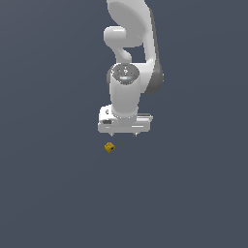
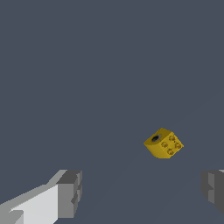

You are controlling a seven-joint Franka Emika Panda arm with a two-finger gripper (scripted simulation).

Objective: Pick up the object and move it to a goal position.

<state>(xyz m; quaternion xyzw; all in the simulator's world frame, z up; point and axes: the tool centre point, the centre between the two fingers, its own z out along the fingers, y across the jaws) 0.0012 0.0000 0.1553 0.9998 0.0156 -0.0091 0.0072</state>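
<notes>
Open tool [image 1: 124, 134] hangs just above cube [image 1: 110, 147].

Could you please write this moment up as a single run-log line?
phase: approach | tool: open, empty | cube: on floor, not between fingers, ungrasped | next: probably align over cube

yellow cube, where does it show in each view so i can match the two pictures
Exterior view: the yellow cube lies on the grey floor just below the white gripper, slightly toward the exterior view's left of it, untouched.
Wrist view: the cube sits ahead of the two grey fingertips, nearer one of them, not between them.
Shared landmark: the gripper's open fingers, seen as small prongs from outside and as grey pads up close.
</notes>
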